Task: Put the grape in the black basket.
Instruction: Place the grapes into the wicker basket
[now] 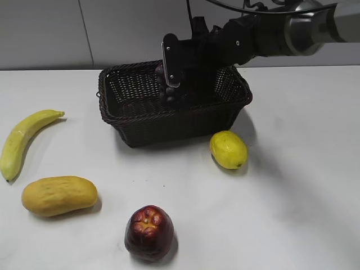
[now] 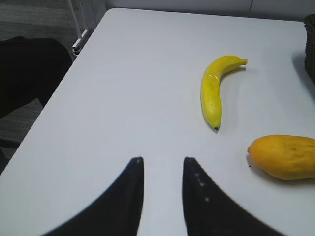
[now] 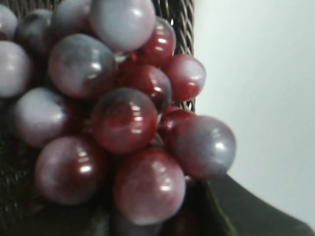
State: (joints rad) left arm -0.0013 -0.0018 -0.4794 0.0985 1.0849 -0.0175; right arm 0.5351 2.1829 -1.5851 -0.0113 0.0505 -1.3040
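The desk [image 1: 292, 185] is white and carries everything, the fruit spread over its near half and the black basket [image 1: 140, 126] set toward the back, presumably so either arm can reach into it. The basket's mouth faces up, and the right gripper [image 1: 174, 79] hangs over its middle with the grape [image 1: 167, 90] dangling between the jaws; the bunch sits low, at about rim height or just inside, which suits a release straight down rather than a throw. Its jaws are closed around the top of the bunch. In the right wrist view the grape [image 3: 123, 118] fills the frame with basket weave behind it, so the bunch does look to be over the inside of the basket, close to one wall.

The left gripper [image 2: 162, 172] hovers over bare desk at the left, its jaws a little apart and holding nothing, kept out of the way. Near it lie a banana [image 1: 25, 140] and a mango [image 1: 59, 195]; a lemon [image 1: 228, 149] rests just beside the basket's front right corner, and a dark red apple [image 1: 149, 232] sits nearest the camera.

The basket floor under the bunch is hidden by the front wall, so whether the grapes touch it cannot be told. The right jaw tips are buried among the grapes, and the stem is out of sight.
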